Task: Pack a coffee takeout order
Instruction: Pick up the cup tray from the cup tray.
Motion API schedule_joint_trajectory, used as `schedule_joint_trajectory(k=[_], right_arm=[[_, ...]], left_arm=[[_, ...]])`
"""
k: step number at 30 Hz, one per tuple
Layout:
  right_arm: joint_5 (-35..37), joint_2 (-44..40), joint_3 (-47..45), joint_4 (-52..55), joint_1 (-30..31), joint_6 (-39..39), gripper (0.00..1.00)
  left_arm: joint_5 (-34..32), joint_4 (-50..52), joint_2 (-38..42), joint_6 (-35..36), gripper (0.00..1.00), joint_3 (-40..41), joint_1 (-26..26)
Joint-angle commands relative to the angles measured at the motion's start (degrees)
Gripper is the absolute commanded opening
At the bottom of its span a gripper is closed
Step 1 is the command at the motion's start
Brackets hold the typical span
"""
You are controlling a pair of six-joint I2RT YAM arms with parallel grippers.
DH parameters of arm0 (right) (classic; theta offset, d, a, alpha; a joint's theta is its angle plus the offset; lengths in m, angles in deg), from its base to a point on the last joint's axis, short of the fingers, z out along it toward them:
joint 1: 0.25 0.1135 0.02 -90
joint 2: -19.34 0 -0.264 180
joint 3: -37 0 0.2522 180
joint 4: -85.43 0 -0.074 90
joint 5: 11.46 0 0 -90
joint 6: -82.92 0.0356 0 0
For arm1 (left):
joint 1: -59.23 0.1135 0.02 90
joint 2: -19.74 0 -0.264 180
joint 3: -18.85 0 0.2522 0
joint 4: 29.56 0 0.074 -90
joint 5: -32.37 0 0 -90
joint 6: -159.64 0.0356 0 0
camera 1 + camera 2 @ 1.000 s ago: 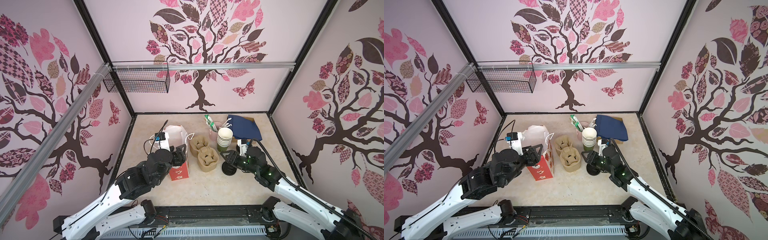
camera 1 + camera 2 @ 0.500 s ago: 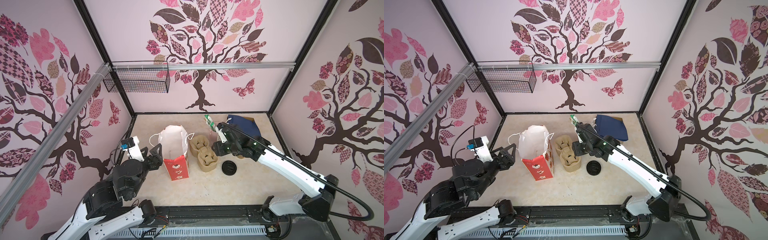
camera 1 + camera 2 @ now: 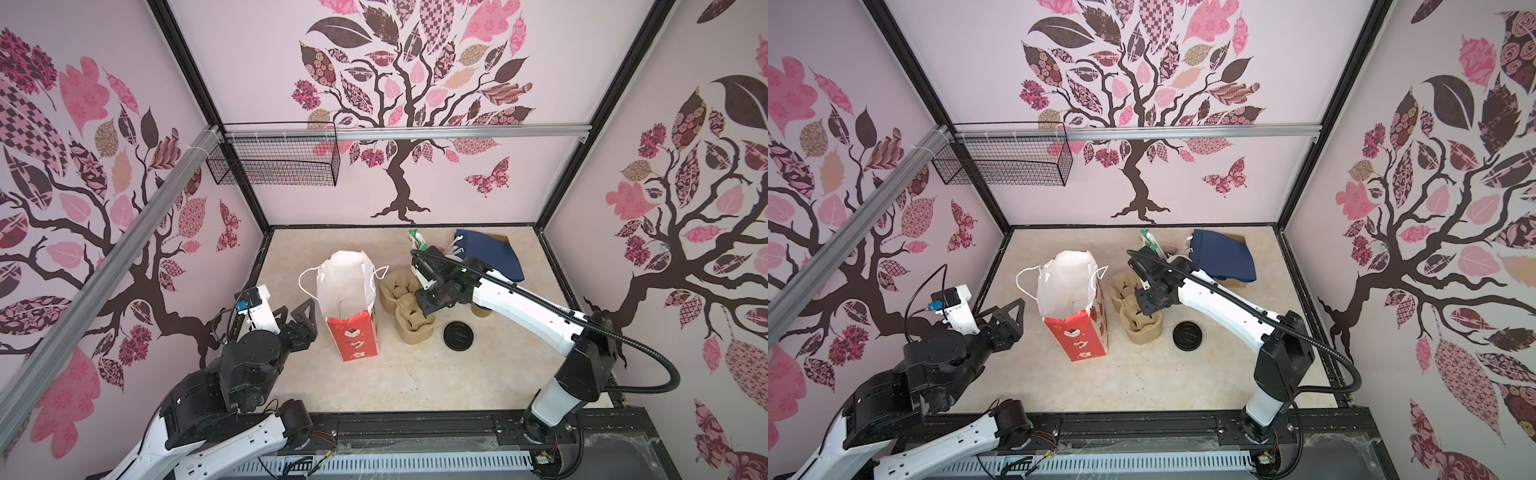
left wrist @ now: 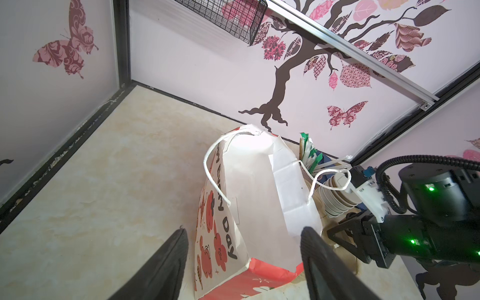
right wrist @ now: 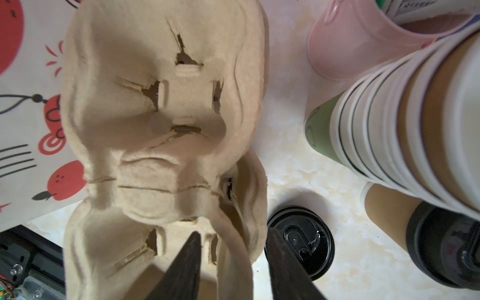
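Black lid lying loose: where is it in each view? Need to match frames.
Top view: black lid on the table, right of the pulp carrier.
Top view: same spot.
Left wrist: not in it.
Right wrist: beside the pulp carrier's rim.
Landmark: red-and-white paper bag, in all four.

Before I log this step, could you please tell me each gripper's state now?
Left gripper: open, holding nothing.
Right gripper: jaws straddle the rim of the tan moulded-pulp carrier; grip cannot be told.

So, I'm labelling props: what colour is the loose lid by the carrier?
The lid is black, clearest in the right wrist view.
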Motion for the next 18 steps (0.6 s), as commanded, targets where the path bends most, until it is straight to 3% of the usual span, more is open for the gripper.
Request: schedule_joint_trajectory(k=[1, 6, 18], right_arm=[[0.72, 1.92, 2.98, 3.41, 0.40, -0.34, 0.37], [0.48, 1.69, 2.71, 3.27, 0.40, -0.33, 0.26], [-0.65, 0.83, 2.00, 2.91, 0.40, -0.61, 0.15]], left_arm=[[-1.00, 0.33, 0.01, -0.06, 0.72, 1.07, 0.15], [-0.96, 0.14, -0.30, 0.12, 0.72, 1.04, 0.15], [-1.33, 0.35, -0.62, 0.39, 0.72, 0.28, 0.15]])
